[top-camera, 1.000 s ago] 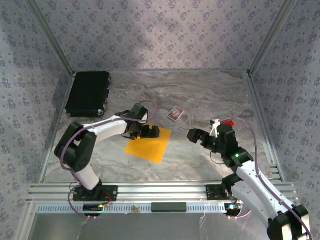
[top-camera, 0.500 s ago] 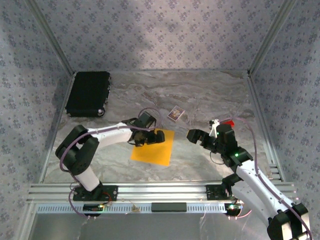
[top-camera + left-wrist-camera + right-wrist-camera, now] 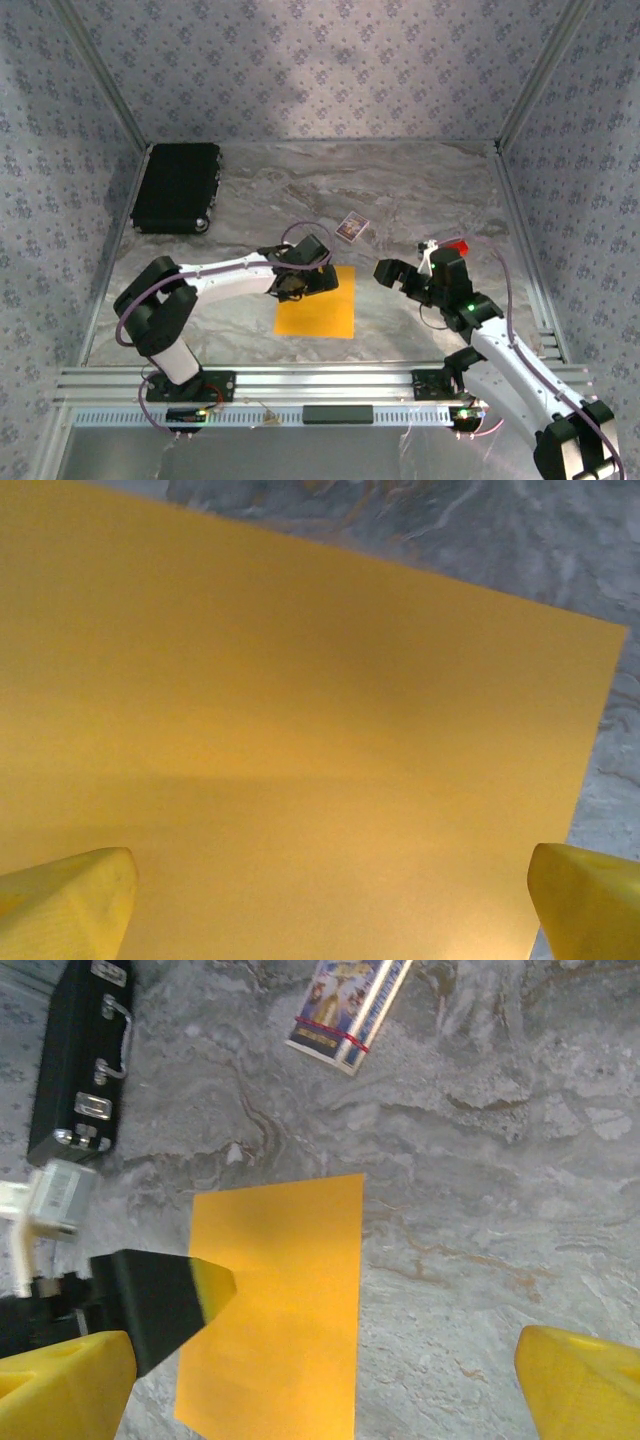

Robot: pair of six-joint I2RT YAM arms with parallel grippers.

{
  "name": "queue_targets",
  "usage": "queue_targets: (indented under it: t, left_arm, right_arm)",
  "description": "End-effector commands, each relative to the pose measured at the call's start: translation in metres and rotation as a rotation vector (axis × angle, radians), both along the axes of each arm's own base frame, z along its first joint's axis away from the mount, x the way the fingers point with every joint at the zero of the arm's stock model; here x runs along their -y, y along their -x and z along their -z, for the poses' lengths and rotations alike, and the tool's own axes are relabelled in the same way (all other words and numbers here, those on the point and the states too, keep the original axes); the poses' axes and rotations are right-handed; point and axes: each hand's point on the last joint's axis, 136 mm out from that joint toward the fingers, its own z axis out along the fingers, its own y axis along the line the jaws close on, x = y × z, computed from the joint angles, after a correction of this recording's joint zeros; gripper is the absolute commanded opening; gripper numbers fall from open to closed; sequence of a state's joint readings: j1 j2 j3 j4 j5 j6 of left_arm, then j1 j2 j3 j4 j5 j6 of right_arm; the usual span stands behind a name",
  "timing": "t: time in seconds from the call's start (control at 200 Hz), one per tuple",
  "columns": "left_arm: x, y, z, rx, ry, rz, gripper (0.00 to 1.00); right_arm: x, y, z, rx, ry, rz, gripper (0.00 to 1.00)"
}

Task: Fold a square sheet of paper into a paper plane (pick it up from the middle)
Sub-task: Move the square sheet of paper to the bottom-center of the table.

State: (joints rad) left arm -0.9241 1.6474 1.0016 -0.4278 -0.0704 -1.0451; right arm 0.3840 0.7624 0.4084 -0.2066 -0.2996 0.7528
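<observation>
Square sheet of paper, flat on the marble table at the top view's lower centre, looks thin, limp and crease-prone, so my left gripper, jaws spread wide seemingly over its upper edge, should pinch its middle; my right gripper gapes likewise.

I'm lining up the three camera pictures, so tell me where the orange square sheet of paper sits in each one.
Top external: the square sheet of paper lies flat just below the picture's centre.
Left wrist: it covers most of the picture, with one corner at the right edge.
Right wrist: it is lower left of centre.
Shared landmark: the grey marbled table showing around it.
</observation>
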Motion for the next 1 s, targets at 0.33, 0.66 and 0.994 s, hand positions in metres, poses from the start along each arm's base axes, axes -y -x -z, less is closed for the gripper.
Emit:
queue_targets:
  t: [0.33, 0.66, 0.994]
  left_arm:
    - [0.001, 0.019, 0.007, -0.123, -0.207, 0.251, 0.96]
    - [0.007, 0.023, 0.016, -0.170, -0.281, 0.275, 0.96]
    - [0.005, 0.025, 0.022, -0.198, -0.312, 0.284, 0.96]
  right_arm:
    - [0.007, -0.002, 0.035, -0.191, 0.070, 0.066, 0.99]
    - [0.016, 0.001, 0.047, -0.246, 0.104, 0.100, 0.99]
    - [0.014, 0.001, 0.046, -0.244, 0.096, 0.089, 0.99]
